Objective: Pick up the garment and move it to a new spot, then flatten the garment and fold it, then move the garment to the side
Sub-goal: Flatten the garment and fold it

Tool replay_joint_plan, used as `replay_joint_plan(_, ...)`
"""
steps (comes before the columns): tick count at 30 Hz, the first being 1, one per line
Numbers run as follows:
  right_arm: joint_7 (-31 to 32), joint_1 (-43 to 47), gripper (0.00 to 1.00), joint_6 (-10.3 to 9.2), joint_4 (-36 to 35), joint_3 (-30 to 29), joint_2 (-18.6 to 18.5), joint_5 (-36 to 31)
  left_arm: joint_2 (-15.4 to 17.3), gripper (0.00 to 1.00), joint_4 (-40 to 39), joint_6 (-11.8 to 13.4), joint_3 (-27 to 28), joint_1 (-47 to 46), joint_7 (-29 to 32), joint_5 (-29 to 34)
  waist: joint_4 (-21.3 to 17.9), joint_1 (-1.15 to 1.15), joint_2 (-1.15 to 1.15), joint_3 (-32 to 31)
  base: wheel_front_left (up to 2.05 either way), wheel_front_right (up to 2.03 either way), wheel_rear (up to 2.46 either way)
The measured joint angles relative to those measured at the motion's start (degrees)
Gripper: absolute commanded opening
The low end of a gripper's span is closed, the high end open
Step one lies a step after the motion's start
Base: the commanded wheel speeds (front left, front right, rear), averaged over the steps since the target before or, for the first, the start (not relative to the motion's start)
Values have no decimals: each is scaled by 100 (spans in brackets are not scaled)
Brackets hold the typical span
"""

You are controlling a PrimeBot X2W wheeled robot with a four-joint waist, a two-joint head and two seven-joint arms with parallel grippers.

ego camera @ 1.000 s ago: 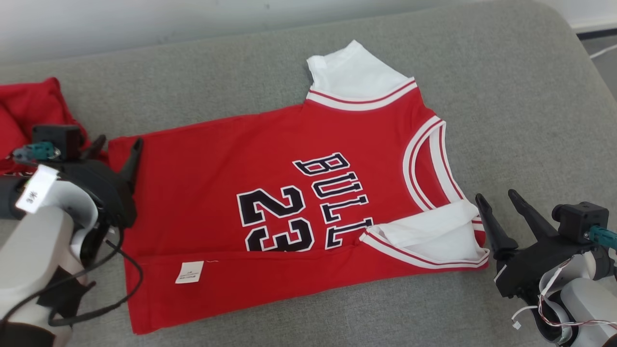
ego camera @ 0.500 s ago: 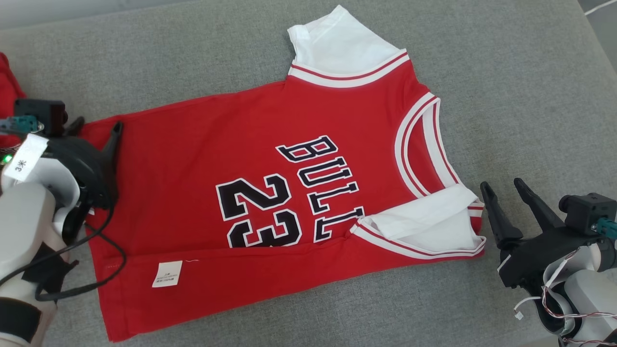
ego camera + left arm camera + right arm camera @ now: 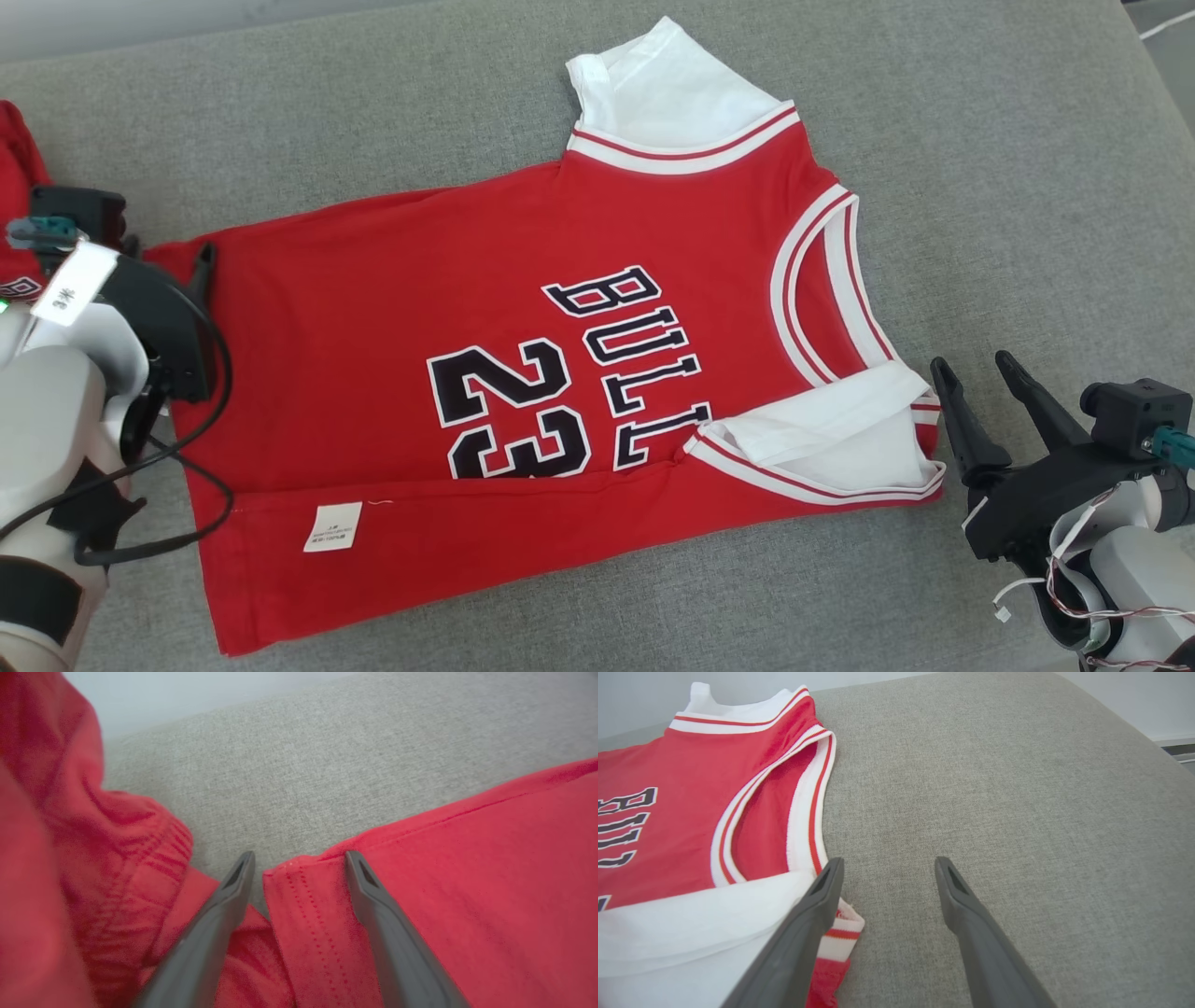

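The garment, a red jersey (image 3: 523,373) with white sleeves and black "23" lettering, lies spread on the grey cushion (image 3: 1008,187), its near long edge folded over so that a white label shows. My left gripper (image 3: 166,257) stands open at the jersey's left hem corner. In the left wrist view that hem corner (image 3: 299,891) lies between the fingers of the left gripper (image 3: 299,858). My right gripper (image 3: 971,362) is open just right of the near white sleeve (image 3: 831,439). In the right wrist view the right gripper (image 3: 888,861) has its left finger over the sleeve's edge (image 3: 840,924).
A second, bunched red garment (image 3: 93,835) lies at the far left, close beside my left gripper; it also shows at the head view's left edge (image 3: 19,177). The cushion's bare grey fabric stretches to the right (image 3: 994,788). A pale wall runs behind the cushion.
The head view has tilted down, so the whole picture has shifted. Both grippers stay open and keep nearly the same places beside the jersey, which lies unchanged.
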Motion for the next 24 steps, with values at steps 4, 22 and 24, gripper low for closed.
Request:
replay_joint_plan(4,-1,1,100,1,19,7,7,0,21,100,172,35,31,-51,56,-26,5,0,0,-19,0,0,0)
replay_joint_plan(22,-16,-160,100,11,-4,23,-58,-30,-307,0,372,-114,79,-164,-59,-247,151,0,0,1,0,0,0)
replay_joint_plan(24,10,-472,100,63,-43,36,-86,-100,-357,0,366,-116,73,-181,-98,-247,197,0,0,18,0,0,0)
